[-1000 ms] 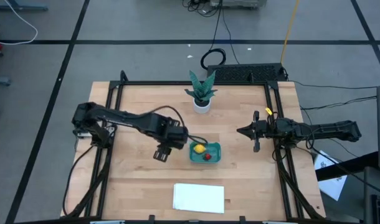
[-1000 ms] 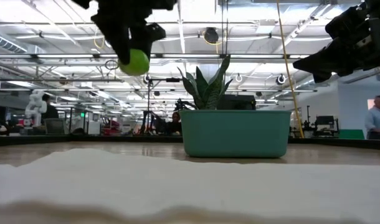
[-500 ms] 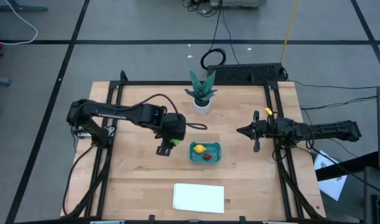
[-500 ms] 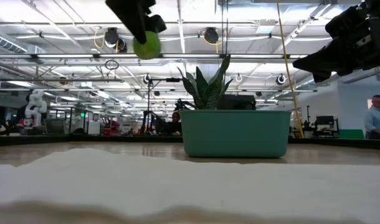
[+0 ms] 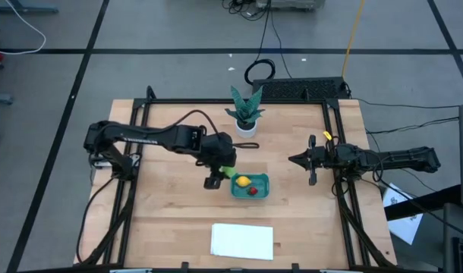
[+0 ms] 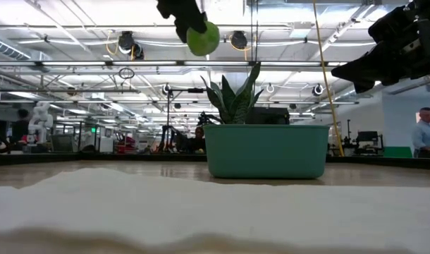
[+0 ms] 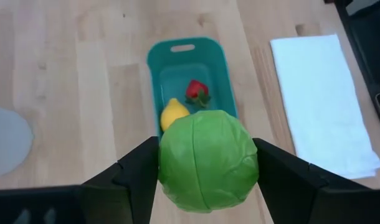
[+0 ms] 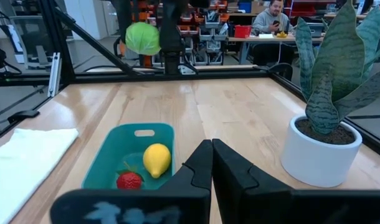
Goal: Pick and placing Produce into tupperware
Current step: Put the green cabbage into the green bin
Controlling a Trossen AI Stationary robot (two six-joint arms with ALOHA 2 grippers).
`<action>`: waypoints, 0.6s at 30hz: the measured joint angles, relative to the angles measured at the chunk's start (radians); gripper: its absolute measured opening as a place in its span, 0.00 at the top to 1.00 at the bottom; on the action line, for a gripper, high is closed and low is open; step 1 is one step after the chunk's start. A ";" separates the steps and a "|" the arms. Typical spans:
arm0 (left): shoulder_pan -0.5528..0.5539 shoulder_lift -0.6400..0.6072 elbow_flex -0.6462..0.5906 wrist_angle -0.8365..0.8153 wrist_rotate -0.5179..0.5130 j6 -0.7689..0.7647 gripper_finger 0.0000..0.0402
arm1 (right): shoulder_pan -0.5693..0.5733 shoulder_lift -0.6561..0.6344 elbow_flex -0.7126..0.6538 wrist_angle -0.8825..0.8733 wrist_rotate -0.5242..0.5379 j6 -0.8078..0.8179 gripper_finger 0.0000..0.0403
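From above, the left gripper (image 5: 220, 168) hangs just off the tub's (image 5: 250, 185) left end, nearer the plant (image 5: 245, 111) (a flash of green ball (image 5: 228, 170) shows between its fingers), while the yellow fruit (image 5: 242, 181) and red fruit (image 5: 253, 190) lie inside the tub; the right gripper (image 5: 297, 160) waits well to the tub's right, and the white sheet (image 5: 242, 240) lies on the table's near edge below the tub. At table height, the ball (image 6: 202, 38) is held high above the tub's (image 6: 266, 150) left part, and the right gripper (image 6: 356, 69) sits high over its right side. In the left wrist view the fingers (image 7: 137, 174) pinch the ball (image 7: 208, 160) from both sides, the tub (image 7: 187, 79) beyond it holding the yellow (image 7: 172, 114) and red (image 7: 197, 92) pieces, the sheet (image 7: 321, 102) beside. In the right wrist view that arm's fingers (image 8: 199, 165) are pressed together, holding nothing, just short of the tub (image 8: 135, 155); the ball (image 8: 142, 38) hangs over the tub's far end
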 joint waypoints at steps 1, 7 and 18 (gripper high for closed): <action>0.004 0.005 0.000 0.001 0.011 -0.004 0.43 | 0.000 0.000 0.000 0.000 0.000 0.000 1.00; 0.017 0.063 0.009 0.010 0.036 0.001 0.43 | 0.000 0.000 0.000 0.003 0.000 -0.011 1.00; 0.016 0.301 0.340 -0.117 0.116 0.096 0.43 | 0.000 0.000 0.000 0.003 0.000 -0.015 1.00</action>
